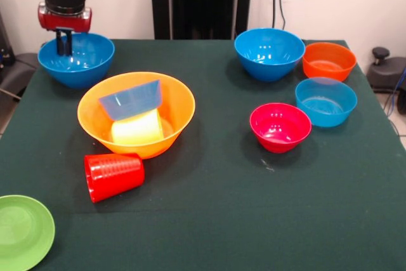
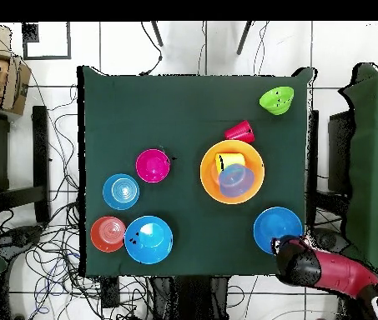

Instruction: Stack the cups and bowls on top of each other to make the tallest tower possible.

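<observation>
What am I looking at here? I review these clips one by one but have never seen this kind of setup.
It is a red and black robot arm at a green-topped table. One picture faces the robot across the table; the other looks straight down.

Its gripper hangs over a deep blue bowl at a table corner and seems to carry nothing; it is closed.

The big yellow-orange bowl holds a yellow cup on its side and a pale blue bowl tilted above it. A red ribbed cup lies on its side beside that bowl. Standing alone are another deep blue bowl, an orange bowl, a pale blue bowl, a pink-red bowl and a green bowl.
</observation>
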You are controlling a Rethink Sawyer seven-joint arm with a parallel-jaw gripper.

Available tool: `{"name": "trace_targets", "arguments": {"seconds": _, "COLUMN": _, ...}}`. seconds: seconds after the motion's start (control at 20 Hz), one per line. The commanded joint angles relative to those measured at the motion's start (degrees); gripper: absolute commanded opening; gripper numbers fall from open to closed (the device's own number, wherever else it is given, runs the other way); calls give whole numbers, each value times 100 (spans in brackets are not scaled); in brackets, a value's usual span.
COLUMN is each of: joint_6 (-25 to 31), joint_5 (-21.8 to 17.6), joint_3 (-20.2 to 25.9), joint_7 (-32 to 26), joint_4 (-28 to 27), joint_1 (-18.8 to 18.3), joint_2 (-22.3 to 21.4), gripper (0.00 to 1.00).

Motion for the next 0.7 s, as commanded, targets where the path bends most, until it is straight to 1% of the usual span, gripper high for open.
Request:
{"name": "trace_targets", "arguments": {"seconds": 0.05, "joint_6": -97, "joint_5": -324, "joint_3": 361, "joint_7": 181, "joint_4": 125, "joint_1": -72, "joint_2": 21, "gripper": 0}}
{"name": "trace_targets", "arguments": {"seconds": 0.1, "joint_6": -77, "joint_5": -337, "joint_3": 392, "joint_7": 139, "joint_4": 122, "joint_1": -96, "joint_2": 19, "gripper": 0}}
{"name": "trace_targets", "arguments": {"seconds": 0.15, "joint_6": -269, "joint_5": -313, "joint_3": 420, "joint_7": 264, "joint_4": 150, "joint_1": -164, "joint_2": 18, "gripper": 0}}
{"name": "trace_targets", "arguments": {"seconds": 0.25, "joint_6": -306, "joint_5": -171, "joint_3": 481, "joint_7": 393, "joint_4": 164, "joint_1": -280, "joint_2": 22, "gripper": 0}}
{"name": "trace_targets", "arguments": {"seconds": 0.4, "joint_6": -85, "joint_5": -233, "joint_3": 605, "joint_7": 139, "joint_4": 159, "joint_1": -301, "joint_2": -61, "gripper": 0}}
{"name": "trace_targets", "arguments": {"seconds": 0.7, "joint_6": -7, "joint_5": -216, "joint_3": 741, "joint_7": 73, "joint_4": 178, "joint_1": -393, "joint_2": -76, "gripper": 0}}
